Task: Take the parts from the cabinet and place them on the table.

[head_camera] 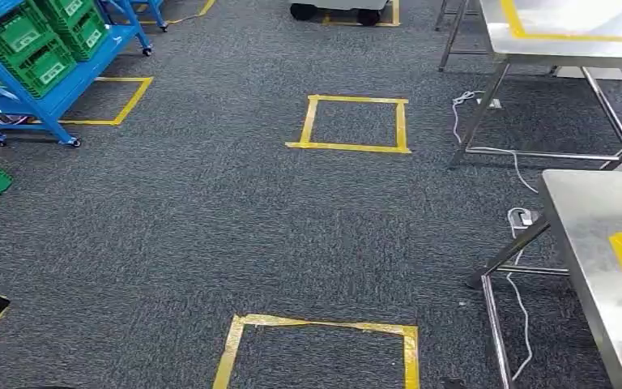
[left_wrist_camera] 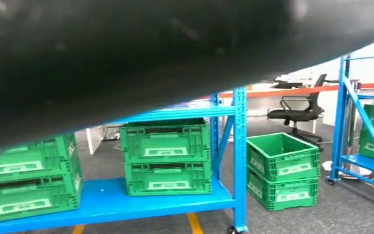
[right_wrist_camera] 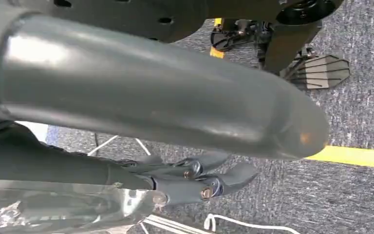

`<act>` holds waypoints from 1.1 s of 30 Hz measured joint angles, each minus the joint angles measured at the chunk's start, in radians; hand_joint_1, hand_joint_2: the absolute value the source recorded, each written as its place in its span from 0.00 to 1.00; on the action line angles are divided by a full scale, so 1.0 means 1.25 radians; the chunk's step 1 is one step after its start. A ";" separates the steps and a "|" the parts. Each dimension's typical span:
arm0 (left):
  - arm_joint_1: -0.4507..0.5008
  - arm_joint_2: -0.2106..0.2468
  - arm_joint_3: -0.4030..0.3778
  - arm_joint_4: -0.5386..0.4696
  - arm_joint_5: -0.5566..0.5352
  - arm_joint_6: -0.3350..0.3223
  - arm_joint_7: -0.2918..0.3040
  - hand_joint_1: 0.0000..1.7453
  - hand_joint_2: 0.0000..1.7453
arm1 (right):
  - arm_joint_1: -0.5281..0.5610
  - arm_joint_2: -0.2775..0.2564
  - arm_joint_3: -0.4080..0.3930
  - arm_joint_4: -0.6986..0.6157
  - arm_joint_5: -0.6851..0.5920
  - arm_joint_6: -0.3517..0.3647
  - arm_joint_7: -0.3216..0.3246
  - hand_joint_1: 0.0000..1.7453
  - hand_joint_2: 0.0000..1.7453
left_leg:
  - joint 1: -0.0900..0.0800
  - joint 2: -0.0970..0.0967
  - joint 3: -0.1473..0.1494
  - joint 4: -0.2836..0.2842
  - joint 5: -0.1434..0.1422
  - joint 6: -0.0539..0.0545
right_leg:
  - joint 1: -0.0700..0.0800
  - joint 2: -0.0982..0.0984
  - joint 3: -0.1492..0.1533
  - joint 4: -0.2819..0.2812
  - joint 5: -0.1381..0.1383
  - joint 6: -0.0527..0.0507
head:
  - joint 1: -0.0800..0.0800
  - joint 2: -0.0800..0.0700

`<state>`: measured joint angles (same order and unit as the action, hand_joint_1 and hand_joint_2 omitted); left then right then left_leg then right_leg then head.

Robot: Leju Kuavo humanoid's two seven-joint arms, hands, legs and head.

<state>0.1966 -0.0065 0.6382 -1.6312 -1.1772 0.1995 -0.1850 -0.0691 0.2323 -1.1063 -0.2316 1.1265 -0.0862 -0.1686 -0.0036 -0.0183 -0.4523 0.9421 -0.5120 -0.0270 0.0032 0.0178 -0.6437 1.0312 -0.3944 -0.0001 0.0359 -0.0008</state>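
Right robot hand (right_wrist_camera: 190,180): dark fingers (right_wrist_camera: 233,174) lie loosely curled under the thumb. A crinkly clear thing (right_wrist_camera: 53,207) sits against them, maybe a bagged part, but you cannot tell if it is pinched. Left robot hand: a dark blur (left_wrist_camera: 151,53) covers that wrist view, so its state cannot be told.

The blue cabinet (head_camera: 57,89) stands far left with green crates (head_camera: 28,49) on its shelves; what is in them is not visible. The worktop (head_camera: 591,235) is at the right edge, well apart from the cabinet.

Risks, as a judgement:
- If that clear thing is a part, a loose hold could drop it on the carpet while walking.
- The white cable (head_camera: 518,243) trails on the floor by the worktop legs and could snag a foot on approach.
- The steel corner of the worktop is close on the right, so a swinging arm may clip it.

Also around are a taped square (head_camera: 355,123), a nearer one (head_camera: 320,328), a second steel table (head_camera: 567,40), stacked floor crates (left_wrist_camera: 282,170) and an office chair (left_wrist_camera: 299,109)
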 joint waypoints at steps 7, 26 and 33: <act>0.005 -0.006 -0.013 0.000 -0.006 0.012 0.019 0.00 0.00 | 0.000 0.000 0.000 0.000 0.013 -0.017 0.007 0.00 0.00 | 0.000 0.000 0.000 0.000 0.000 0.000 | 0.000 0.000 0.000 0.000 0.000 0.000 | 0.000 0.000; -0.001 -0.008 -0.015 0.000 0.023 -0.018 0.022 0.00 0.00 | -0.001 0.000 0.000 -0.001 0.018 -0.019 0.014 0.00 0.00 | 0.008 0.005 0.017 -0.029 0.020 0.026 | -0.001 -0.002 -0.025 0.040 -0.022 0.023 | 0.004 0.000; 0.002 -0.018 -0.019 0.000 0.023 -0.025 0.032 0.00 0.00 | 0.002 -0.001 0.000 -0.001 0.018 -0.019 0.015 0.00 0.00 | 0.027 0.004 0.052 -0.026 -0.007 0.004 | -0.020 -0.008 -0.037 0.068 0.016 0.052 | 0.005 0.000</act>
<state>0.1996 -0.0294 0.6146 -1.6316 -1.1486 0.1682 -0.1453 -0.0669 0.2308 -1.1063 -0.2327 1.1486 -0.1095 -0.1499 0.0297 -0.0136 -0.3877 0.9100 -0.5208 -0.0220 -0.0218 0.0073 -0.6901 1.1164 -0.3741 0.0654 0.0427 -0.0008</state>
